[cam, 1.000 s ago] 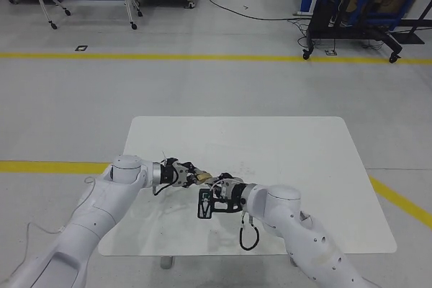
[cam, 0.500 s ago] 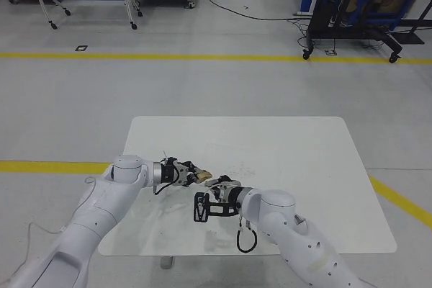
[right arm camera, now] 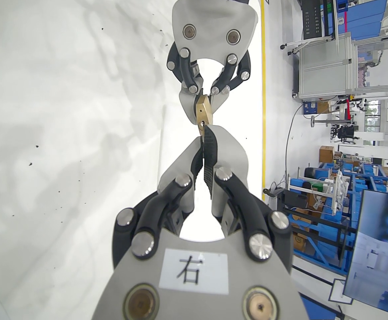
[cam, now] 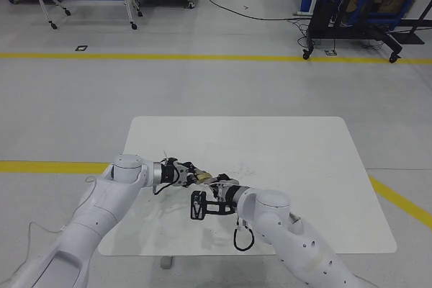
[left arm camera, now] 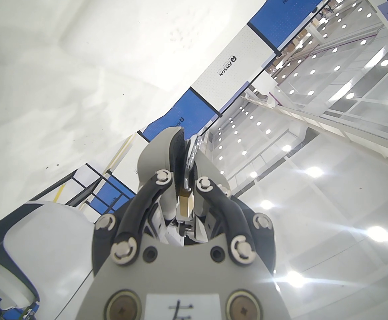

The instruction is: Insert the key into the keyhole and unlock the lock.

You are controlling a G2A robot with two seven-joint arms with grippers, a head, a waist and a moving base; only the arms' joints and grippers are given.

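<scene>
- 1 table (cam: 309, 144), white.
- 2 arms over it: 1 left arm (cam: 93, 216), 1 right arm (cam: 295, 230).
- 2 grippers: 1 left gripper (cam: 200, 175), 1 right gripper (right arm camera: 206, 134).
- 1 lock (right arm camera: 203, 111), brass, with 1 silver shackle (left arm camera: 192, 153).
- 2 yellow floor lines (cam: 201, 55).
- 2 wheeled frames beyond the table: 1 white frame (cam: 135, 16), 1 dark frame (cam: 353, 34).

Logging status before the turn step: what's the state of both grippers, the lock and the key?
left gripper: shut on the lock.
right gripper: shut on the key, tips right at the lock's keyhole end.
lock: clamped in the left gripper; can't tell whether the shackle is latched.
key: only a sliver shows at the keyhole; can't tell how deep it is.
</scene>
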